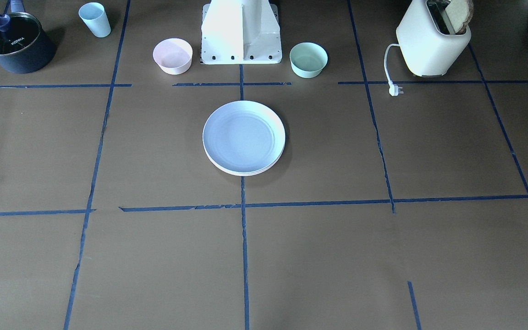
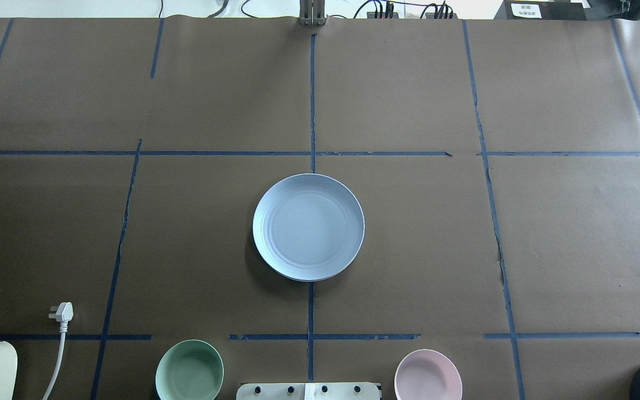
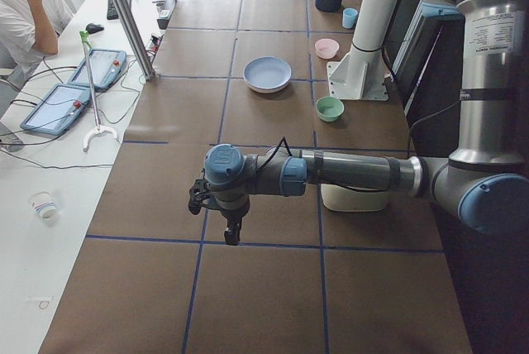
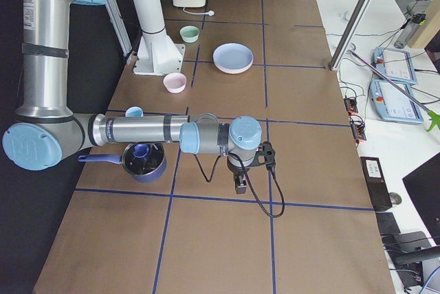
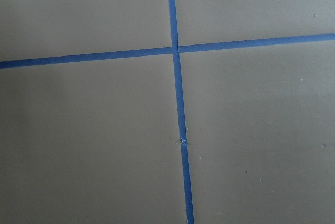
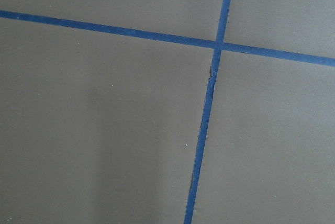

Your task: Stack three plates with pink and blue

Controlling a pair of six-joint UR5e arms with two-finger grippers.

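A pale blue plate [image 1: 244, 136] lies on top of a stack in the middle of the table; it also shows in the overhead view [image 2: 308, 226]. Pale rims of lower plates [image 1: 245, 173] peek out under its near edge; I cannot tell their colours. My left gripper [image 3: 232, 234] shows only in the exterior left view, far from the stack, pointing down over the table. My right gripper [image 4: 240, 185] shows only in the exterior right view, also far from the stack. I cannot tell whether either is open or shut. Both wrist views show only brown paper and blue tape.
A small pink bowl [image 1: 173, 56] and a mint-green bowl [image 1: 308, 59] flank the robot base [image 1: 241, 34]. A toaster [image 1: 433, 39] with its plug [image 1: 396, 90], a dark pot [image 1: 14, 43] and a blue cup [image 1: 95, 19] stand along the robot's side.
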